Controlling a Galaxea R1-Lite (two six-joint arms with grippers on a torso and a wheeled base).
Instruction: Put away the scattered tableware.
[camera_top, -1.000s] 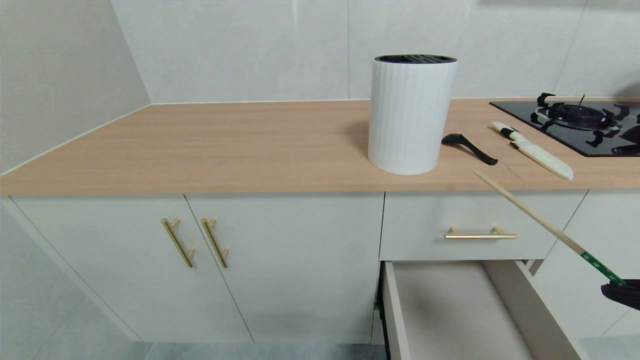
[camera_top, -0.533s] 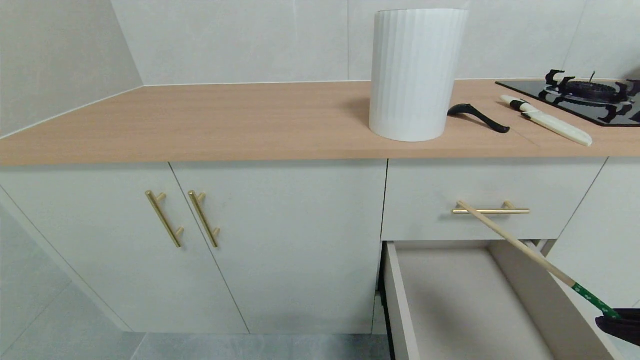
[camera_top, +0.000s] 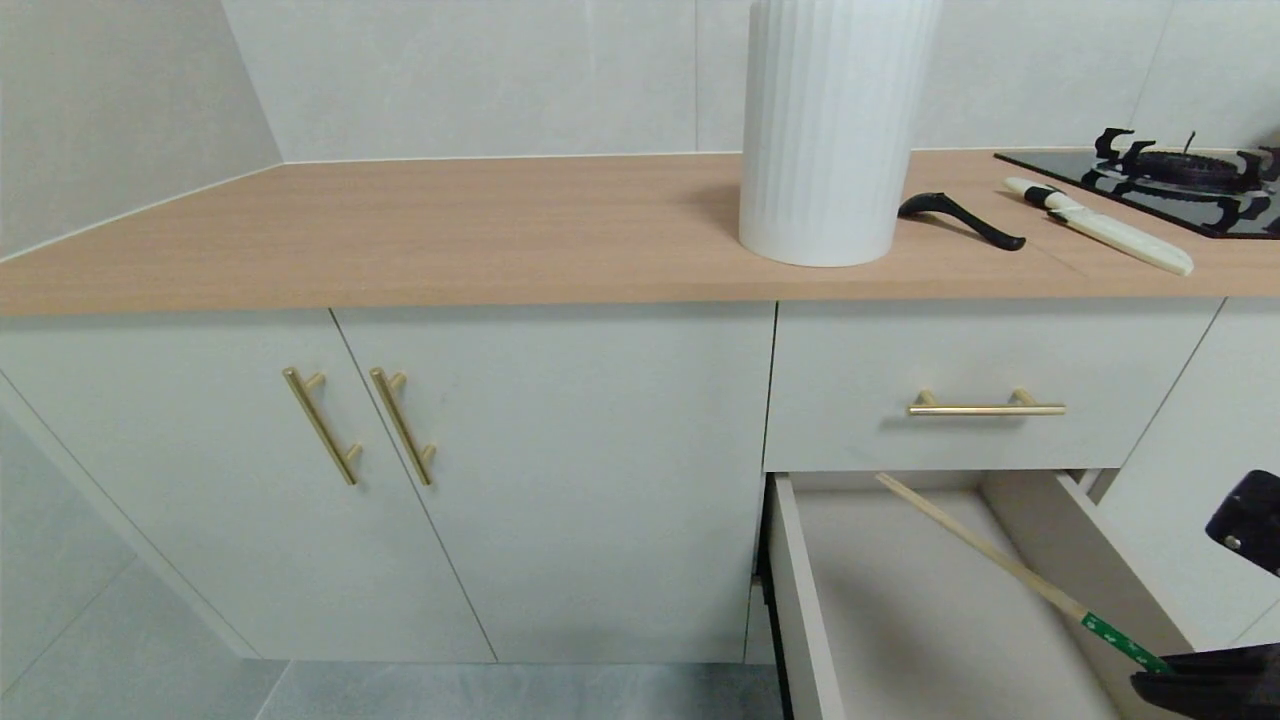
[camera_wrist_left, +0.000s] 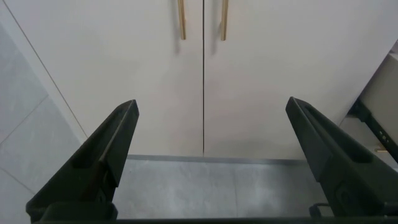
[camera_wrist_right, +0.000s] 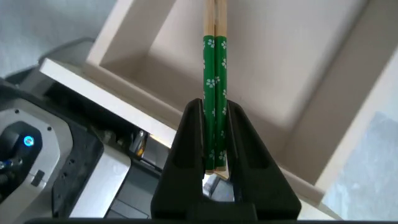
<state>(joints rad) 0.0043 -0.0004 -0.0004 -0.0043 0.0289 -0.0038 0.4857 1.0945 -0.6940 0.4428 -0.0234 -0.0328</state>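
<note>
Tan shafts, green ends with small white flower print: pale wooden chopsticks.
Black: right gripper, left gripper, curved plastic utensil, glass hob.
White, fine vertical ribs: tall cylindrical holder.
Light brown, faint grain: wooden countertop.
Cream, black band on handle: kitchen knife.
Pale beige inside: open drawer.
Off-white: cabinet fronts.
Brass-gold: bar handles.

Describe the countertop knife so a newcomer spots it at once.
On the wooden countertop stands a tall white ribbed holder, with a black stove further right. Between them lie two utensils: the knife is the cream one beside the stove, not the all-black utensil.
</note>
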